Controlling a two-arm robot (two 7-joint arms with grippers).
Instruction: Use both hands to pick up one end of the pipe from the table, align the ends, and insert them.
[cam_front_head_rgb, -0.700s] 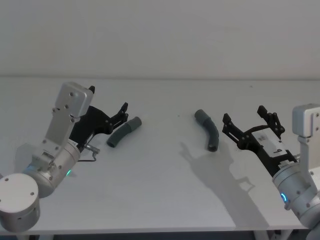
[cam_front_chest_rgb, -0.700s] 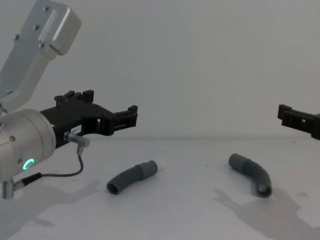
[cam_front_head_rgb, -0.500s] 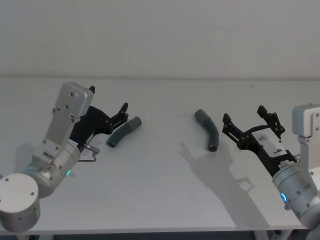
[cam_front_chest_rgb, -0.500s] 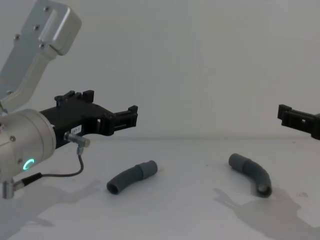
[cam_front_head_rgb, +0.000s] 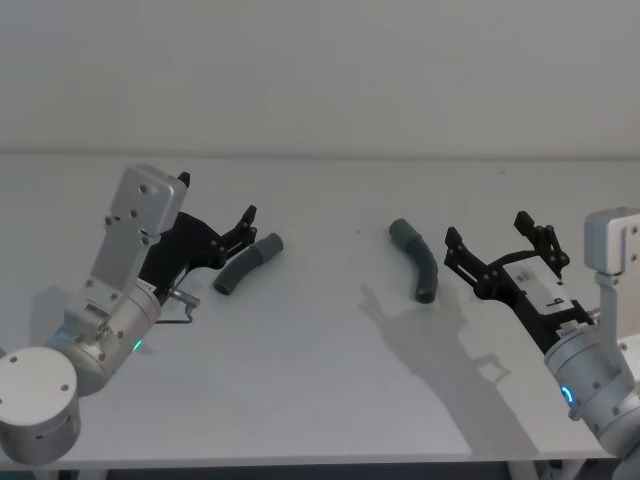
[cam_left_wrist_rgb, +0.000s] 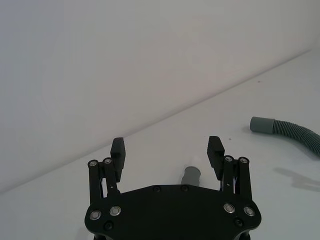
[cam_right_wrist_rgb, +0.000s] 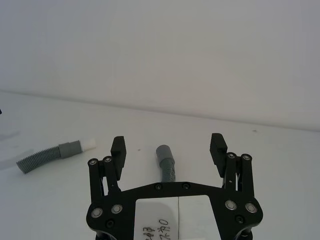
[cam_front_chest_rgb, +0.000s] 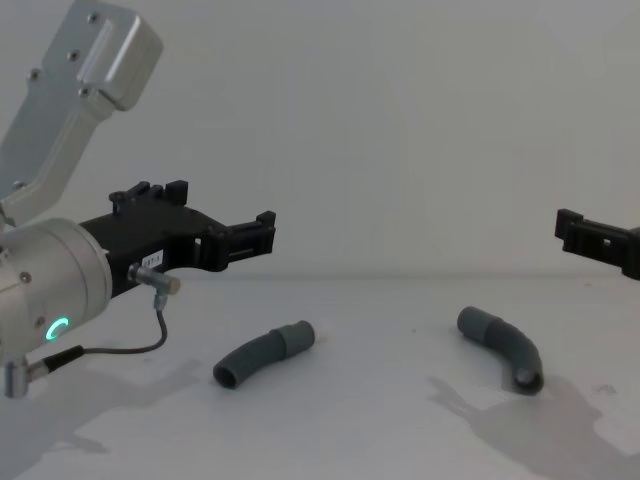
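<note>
The spread black left end effector (cam_front_head_rgb: 216, 196) has one dark-grey bent plastic pipe piece (cam_front_head_rgb: 248, 264) at 5 o'clock, lying 8-to-2. The spread right end effector (cam_front_head_rgb: 488, 228) has the other pipe piece (cam_front_head_rgb: 418, 260) at 8 o'clock.

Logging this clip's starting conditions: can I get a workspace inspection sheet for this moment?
Surface: plain white table.
Job's things: left pipe piece and right pipe piece lie on the table, apart and unjoined.
Clutter: nothing seen.
Grippers: left end effector open, raised beside the left pipe piece; right end effector open, raised beside the right pipe piece; both empty.
Cables: grey cable loops below the left wrist.
Surroundings: plain white wall.
</note>
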